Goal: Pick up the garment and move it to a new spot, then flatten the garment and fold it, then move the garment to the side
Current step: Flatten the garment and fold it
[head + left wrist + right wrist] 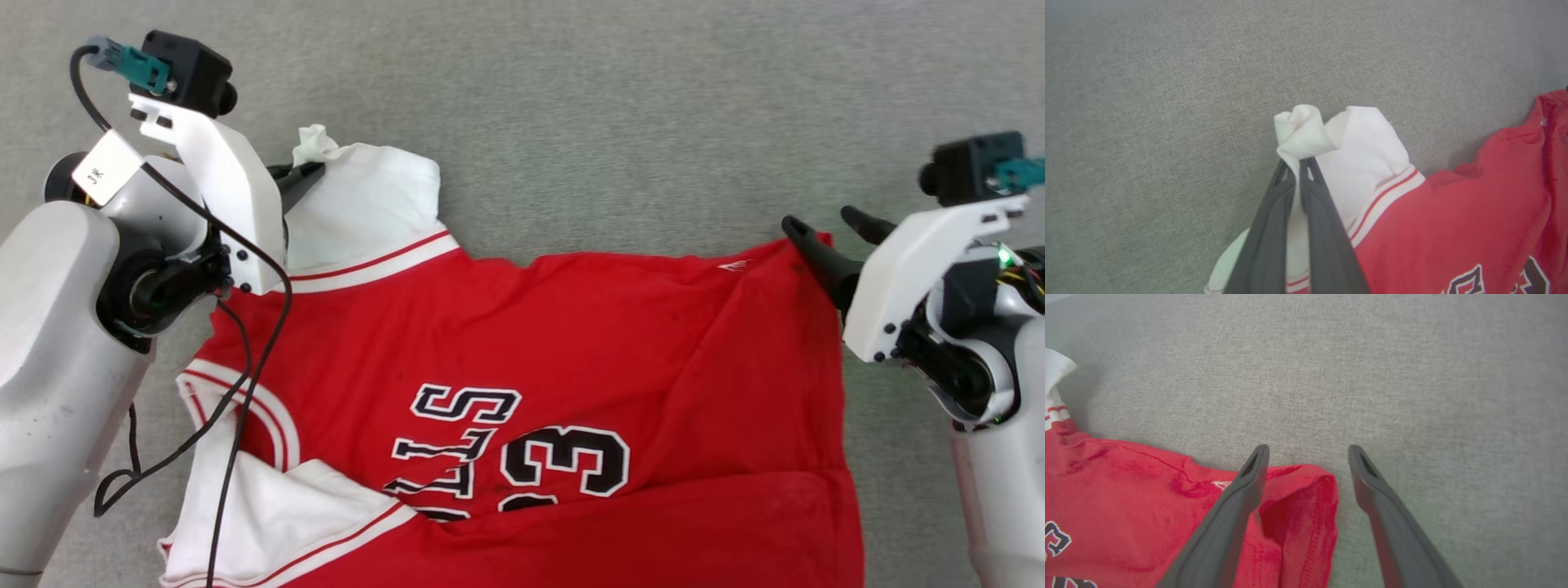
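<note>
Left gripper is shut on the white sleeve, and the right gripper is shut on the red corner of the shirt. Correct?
Not quite. The right gripper is not shut: in the right wrist view its jaws stand open, one on either side of the red corner of the garment. The left gripper is indeed shut on the white sleeve.
</note>
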Robot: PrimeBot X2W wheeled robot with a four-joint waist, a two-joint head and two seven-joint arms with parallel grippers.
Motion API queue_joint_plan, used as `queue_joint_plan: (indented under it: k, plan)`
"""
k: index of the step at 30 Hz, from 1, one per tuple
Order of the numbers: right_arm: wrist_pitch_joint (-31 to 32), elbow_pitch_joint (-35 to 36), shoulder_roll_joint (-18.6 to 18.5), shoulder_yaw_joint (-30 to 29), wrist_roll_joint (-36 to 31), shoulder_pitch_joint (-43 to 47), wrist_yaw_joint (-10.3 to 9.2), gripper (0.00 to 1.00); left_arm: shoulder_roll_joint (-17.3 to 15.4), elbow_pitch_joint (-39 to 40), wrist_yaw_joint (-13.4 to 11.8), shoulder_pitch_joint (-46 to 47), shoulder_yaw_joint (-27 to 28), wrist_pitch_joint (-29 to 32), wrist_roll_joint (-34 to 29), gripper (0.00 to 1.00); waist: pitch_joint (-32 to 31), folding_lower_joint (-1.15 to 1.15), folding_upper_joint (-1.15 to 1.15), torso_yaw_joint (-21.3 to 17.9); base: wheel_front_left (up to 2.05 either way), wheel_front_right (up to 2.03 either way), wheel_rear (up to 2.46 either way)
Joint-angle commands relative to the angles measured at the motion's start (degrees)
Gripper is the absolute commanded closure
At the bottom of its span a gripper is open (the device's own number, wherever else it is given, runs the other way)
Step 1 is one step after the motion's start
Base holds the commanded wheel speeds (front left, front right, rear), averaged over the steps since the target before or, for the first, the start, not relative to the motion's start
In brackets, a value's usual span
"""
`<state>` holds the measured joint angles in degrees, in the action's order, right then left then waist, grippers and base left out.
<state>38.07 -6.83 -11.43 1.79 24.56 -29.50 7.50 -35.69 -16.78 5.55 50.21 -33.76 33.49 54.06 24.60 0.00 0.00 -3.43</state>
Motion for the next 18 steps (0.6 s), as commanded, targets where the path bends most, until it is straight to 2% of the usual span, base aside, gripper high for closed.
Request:
queue_joint_plan:
  k: [1,4,10,11,12,13,18]
  plan:
    - [1.95,-1.06,-0.58,0.78,-0.29,-1.07,-0.02,0.0,0.31,0.42,0.3,0.47,-0.13,-0.58,-0.32,1.0,0.76,0.0,0.0,1.14,0.0,0.0,0.0]
    - [8.1,-3.91,-1.76,1.97,-0.94,-1.9,-0.02,0.0,0.75,0.65,0.42,0.43,-0.29,-1.26,-0.28,1.0,1.28,0.0,0.0,2.05,0.0,0.0,0.0]
    - [22.1,-9.91,-1.27,2.04,-3.47,1.69,-0.06,0.0,0.87,0.07,0.79,0.13,-0.39,-2.44,0.13,1.0,1.86,0.0,0.0,2.77,0.0,0.0,0.0]
    - [23.78,-10.44,-0.91,1.98,-3.93,2.12,-0.06,0.2,0.88,-0.09,0.86,0.19,-0.44,-2.46,0.17,1.0,1.92,0.0,0.0,2.84,0.0,0.0,0.0]
    - [24.88,-10.58,-0.53,1.77,-4.08,2.27,-0.06,0.92,0.93,-0.22,0.84,0.28,-0.49,-2.52,0.22,1.0,1.98,0.0,0.0,2.88,0.0,0.0,0.0]
    - [25.85,-10.66,-0.23,1.65,-4.42,2.34,-0.06,1.0,0.96,-0.34,0.9,0.37,-0.54,-2.71,0.21,1.0,1.96,0.0,0.0,2.91,0.0,0.0,0.0]
    - [23.44,-7.57,0.29,0.76,-4.04,-1.13,-0.02,1.0,0.85,-0.97,1.1,0.76,-0.78,-3.65,-0.24,1.0,1.07,0.0,0.0,2.87,0.0,0.0,0.0]
